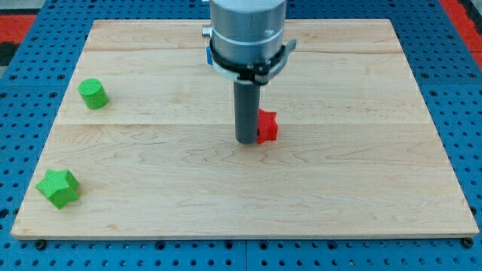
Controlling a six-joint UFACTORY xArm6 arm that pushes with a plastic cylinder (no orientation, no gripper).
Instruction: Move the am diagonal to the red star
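Red star (pixel 267 126) sits a little right of counter centre, partly hidden on its left side by the rod; shape only partly readable, points show on the right edge. My tip (pixel 247 141) is down on the counter (pixel 226 196), right against the star's left side, touching or just beside, can't tell which. Tip end sits slightly lower in the view than the star's middle.

Arm pose: rod stands upright, dark grey, dropping straight from a wide grey cylindrical housing (pixel 248 34) at the view's top centre, with a black ring and white collar around its base. No gripper on this rig, so nothing to call wide, narrow or holding; just the bare rod.

A bit of blue (pixel 208 54) peeks out at the housing's left edge, near the counter's top; shape can't be made out.

Green cylinder (pixel 93 93) far to the view's left, upper half. Green star (pixel 59 187) at lower left, near the counter's edge. Both well apart from tip and red star.

Counter is light wood planks over a blue pegboard (pixel 452 45).
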